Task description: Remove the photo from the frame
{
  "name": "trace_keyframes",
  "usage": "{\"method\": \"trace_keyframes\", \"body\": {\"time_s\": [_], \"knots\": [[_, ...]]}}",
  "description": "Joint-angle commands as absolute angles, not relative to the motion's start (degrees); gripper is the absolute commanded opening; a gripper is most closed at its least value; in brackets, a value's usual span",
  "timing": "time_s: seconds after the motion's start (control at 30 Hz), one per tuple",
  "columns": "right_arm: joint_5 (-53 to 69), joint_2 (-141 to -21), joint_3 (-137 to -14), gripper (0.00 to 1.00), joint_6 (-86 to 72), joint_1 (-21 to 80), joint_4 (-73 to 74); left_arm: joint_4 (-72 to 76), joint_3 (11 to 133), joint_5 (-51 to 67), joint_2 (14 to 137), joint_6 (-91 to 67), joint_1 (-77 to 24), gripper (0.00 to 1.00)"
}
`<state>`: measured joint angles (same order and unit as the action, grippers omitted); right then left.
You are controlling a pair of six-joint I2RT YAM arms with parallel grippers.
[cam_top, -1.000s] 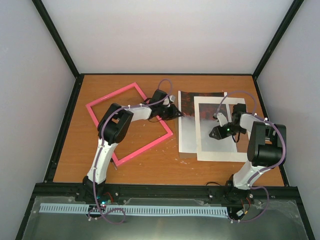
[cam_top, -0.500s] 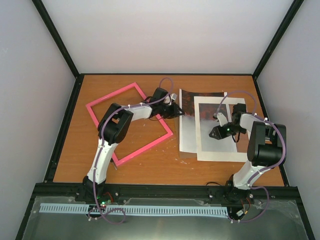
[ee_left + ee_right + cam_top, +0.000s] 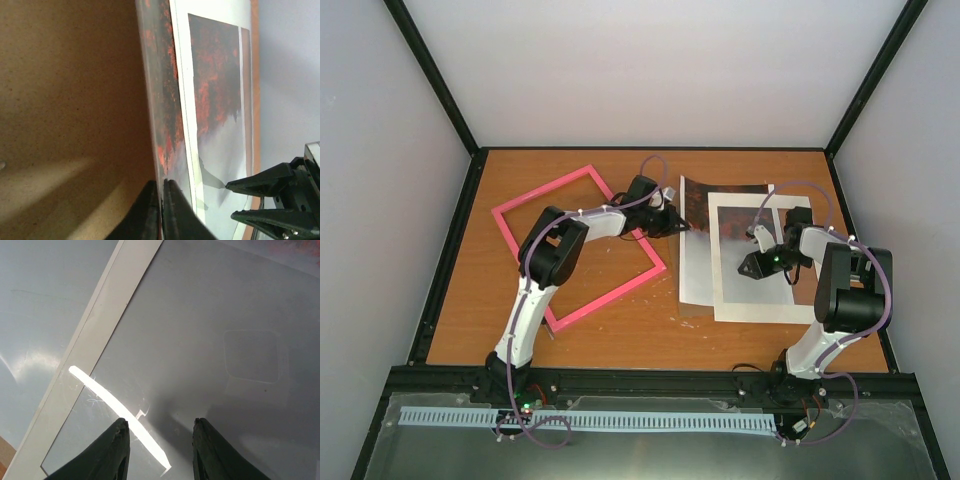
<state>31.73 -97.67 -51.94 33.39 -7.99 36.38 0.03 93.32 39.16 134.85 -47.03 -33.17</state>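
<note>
Two arms reach over a wooden desk (image 3: 620,330). The frame (image 3: 610,298) lies flat on the left half of the desk, turned at an angle, and bare wood shows through its pink border. The left arm passes over its right side.

The photo (image 3: 695,270) lies flat on the right half of the desk, apart from the frame. Its far part is mottled dark red and black, and its near part is pale grey. A white sheet (image 3: 760,312) with a rectangular window lies on top of it and covers all but a strip along its left side. The same red-to-grey picture shows through the window.

The left pincer (image 3: 675,225) is at the photo's left edge, near the middle. In the left wrist view its fingers (image 3: 175,215) are almost together, and the thin glossy edge of the photo (image 3: 162,100) runs straight into the narrow gap between them, so they appear clamped on that edge. The white sheet's border (image 3: 181,75) is just beyond.

The right pincer (image 3: 750,265) points down over the window of the white sheet. Its fingers (image 3: 112,455) are apart with nothing between them, low over the glossy grey surface. I cannot tell whether the tips touch it. A white border strip (image 3: 115,300) runs diagonally past them.
</note>
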Motion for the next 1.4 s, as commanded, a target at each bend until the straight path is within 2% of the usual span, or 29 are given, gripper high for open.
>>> {"method": "trace_keyframes", "body": {"time_s": [0.0, 0.13, 0.3, 0.4, 1.03, 1.37], "knots": [[26.46, -100.29, -50.27, 0.37, 32.88, -7.82, 37.53, -0.89, 95.64, 38.26, 135.46, -46.79, -33.44, 0.02], [26.05, -99.80, -50.33, 0.37, 32.74, -7.83, 37.29, -2.66, 95.54, 36.99, 134.55, -46.11, -33.40, 0.01], [26.73, -97.31, -53.19, 0.47, 33.13, -10.56, 39.96, -6.32, 93.69, 33.92, 129.16, -43.00, -32.93, 0.01], [27.86, -94.31, -55.52, 0.50, 33.56, -12.45, 42.97, -8.06, 91.09, 32.36, 124.28, -41.69, -32.36, 0.01], [31.58, -77.54, -55.81, 0.52, 26.34, -13.78, 46.11, -26.50, 78.92, 16.48, 92.32, -33.68, -32.06, 0.01], [36.40, -66.55, -50.64, 0.56, 18.68, -13.73, 39.72, -34.26, 82.82, 8.58, 80.06, -27.74, -32.08, 0.01]]}}
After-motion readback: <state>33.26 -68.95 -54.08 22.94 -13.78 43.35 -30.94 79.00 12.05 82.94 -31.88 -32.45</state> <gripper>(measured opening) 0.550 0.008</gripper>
